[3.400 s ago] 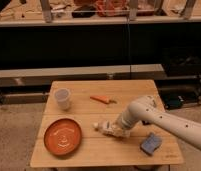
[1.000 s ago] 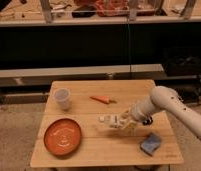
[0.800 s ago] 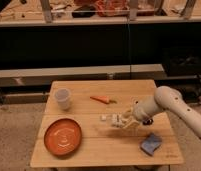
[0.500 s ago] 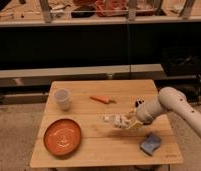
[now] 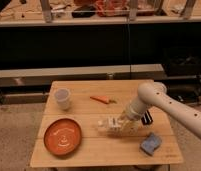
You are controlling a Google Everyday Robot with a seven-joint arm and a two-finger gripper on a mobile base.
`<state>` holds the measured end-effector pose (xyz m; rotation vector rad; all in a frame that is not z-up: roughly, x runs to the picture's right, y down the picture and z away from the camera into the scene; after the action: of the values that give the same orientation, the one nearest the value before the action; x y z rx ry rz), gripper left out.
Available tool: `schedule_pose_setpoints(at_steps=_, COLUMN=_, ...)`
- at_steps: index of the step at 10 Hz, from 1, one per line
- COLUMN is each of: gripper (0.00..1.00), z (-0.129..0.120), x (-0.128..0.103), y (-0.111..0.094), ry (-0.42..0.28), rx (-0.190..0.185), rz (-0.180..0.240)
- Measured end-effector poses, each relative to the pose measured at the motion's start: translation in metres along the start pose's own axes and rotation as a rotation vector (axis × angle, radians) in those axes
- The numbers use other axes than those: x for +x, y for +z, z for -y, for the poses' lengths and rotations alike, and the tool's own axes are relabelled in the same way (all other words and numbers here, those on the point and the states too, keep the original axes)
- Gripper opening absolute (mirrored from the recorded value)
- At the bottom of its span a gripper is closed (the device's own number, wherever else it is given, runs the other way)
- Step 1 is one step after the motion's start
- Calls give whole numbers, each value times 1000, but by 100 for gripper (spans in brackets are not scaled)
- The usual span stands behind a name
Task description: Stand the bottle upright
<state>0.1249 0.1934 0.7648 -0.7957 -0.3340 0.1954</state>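
The bottle [image 5: 107, 123], small and whitish, is on the wooden table [image 5: 94, 155] a little right of centre. I cannot tell whether it lies flat or is tilted. My gripper [image 5: 120, 126] is directly to the bottle's right, low over the table, at or against the bottle. The white arm [image 5: 154, 97] reaches in from the right edge of the view. Part of the bottle is hidden by the gripper.
A translucent plastic cup [image 5: 62, 98] stands at the back left. An orange plate [image 5: 62, 136] lies front left. A carrot [image 5: 102, 99] lies at the back centre. A blue sponge [image 5: 150, 143] lies front right, close under the arm. Dark shelves stand behind the table.
The arm's elbow has swung right and back. The gripper has shifted slightly right with the bottle staying next to it, a little right of where it was earlier.
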Motion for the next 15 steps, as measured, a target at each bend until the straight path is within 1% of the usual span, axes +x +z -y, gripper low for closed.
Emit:
schedule_pose_setpoints(at_steps=1, gripper=80, z=0, x=-3, y=3, ry=-9, rx=2, rz=-28)
schedule_pose_setpoints(at_steps=2, gripper=80, z=0, x=-1, y=4, ry=-9, rx=7, rz=-46)
schedule_pose_setpoints(at_steps=4, gripper=80, z=1, x=-2, y=6, ry=-7, rx=10, rz=-66)
schedule_pose_setpoints(at_steps=7, gripper=80, z=2, x=-5, y=9, ry=-16, rx=14, rz=-79)
schedule_pose_setpoints(at_steps=9, gripper=80, z=1, x=-9, y=7, ry=-54, rx=49, rz=-82)
schedule_pose_setpoints(at_steps=10, gripper=80, z=1, x=-7, y=4, ry=-66, rx=81, rz=-108)
schedule_pose_setpoints(at_steps=12, gripper=80, z=-3, x=-12, y=1, ry=-123, rx=164, rz=-205)
schedule_pose_setpoints(at_steps=13, gripper=80, z=-8, x=-12, y=0, ry=-170, rx=189, rz=-254)
schedule_pose_setpoints(at_steps=14, gripper=80, z=-18, x=-10, y=0, ry=-235, rx=196, rz=-296)
schedule_pose_setpoints(at_steps=15, gripper=80, z=-27, x=-5, y=0, ry=-304, rx=187, rz=-332)
